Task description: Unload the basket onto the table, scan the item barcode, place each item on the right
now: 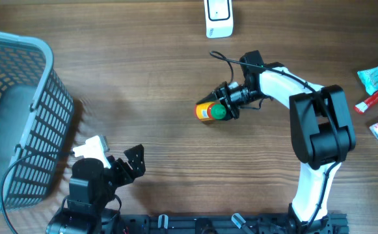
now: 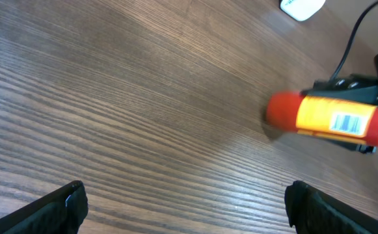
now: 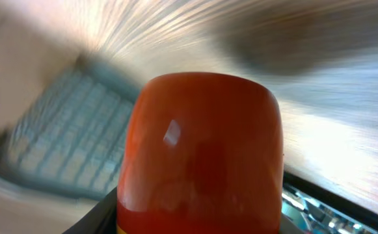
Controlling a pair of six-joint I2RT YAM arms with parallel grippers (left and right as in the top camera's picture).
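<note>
Bottle (image 1: pixel 207 112): mid-worktop (image 1: pixel 143 84), long axis left–right, base pointing left, middle clenched in right end effector (image 1: pixel 222 107). Barcode (image 2: pixel 349 122) on its side. Scanner (image 1: pixel 218 17) ahead, at far edge. Left end effector (image 1: pixel 129 166): released, empty, farther off.

One bottle (image 1: pixel 208 112), one basket (image 1: pixel 39 130) at the bench's (image 1: pixel 143 65) left edge, one white scanner (image 1: pixel 218 16) at the far edge, at least three small packets (image 1: pixel 377 76) by the right edge.

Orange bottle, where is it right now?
Overhead view: near the middle of the table, the orange bottle sits in the right gripper, below the white scanner, right of the basket.
</note>
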